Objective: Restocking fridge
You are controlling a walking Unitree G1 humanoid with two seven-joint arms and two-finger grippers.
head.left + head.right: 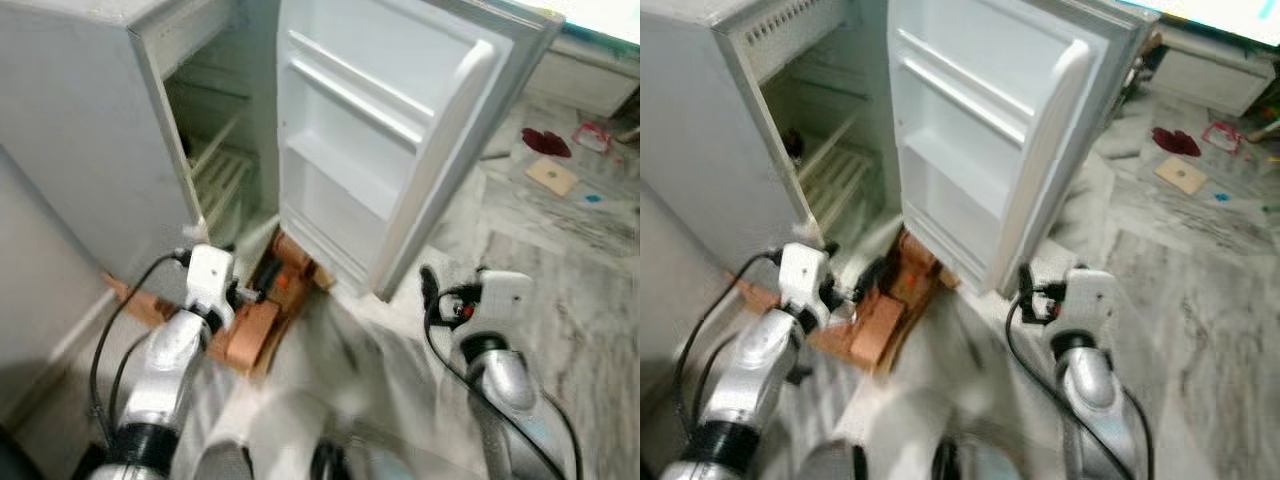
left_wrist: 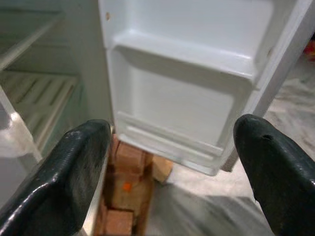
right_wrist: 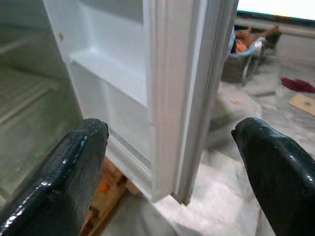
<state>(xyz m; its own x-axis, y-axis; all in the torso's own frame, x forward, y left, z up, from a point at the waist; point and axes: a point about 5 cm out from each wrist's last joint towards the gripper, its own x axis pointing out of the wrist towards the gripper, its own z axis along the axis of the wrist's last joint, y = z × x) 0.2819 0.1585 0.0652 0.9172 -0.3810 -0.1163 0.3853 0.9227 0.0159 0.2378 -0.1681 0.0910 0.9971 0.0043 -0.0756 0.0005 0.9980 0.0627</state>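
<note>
The fridge (image 1: 90,140) stands with its door (image 1: 390,130) swung wide, exposing mostly empty shelves for loading. Left gripper (image 2: 167,162) and right gripper (image 3: 172,162) face it, fingers spread, holding nothing. Brown blocks (image 1: 265,310), possibly bricks, prop its base.

The fridge door (image 1: 400,120) has a smooth white plastic liner, the floor (image 1: 570,270) looks like veined polished marble, and the fingers (image 2: 74,172) are glossy black
</note>
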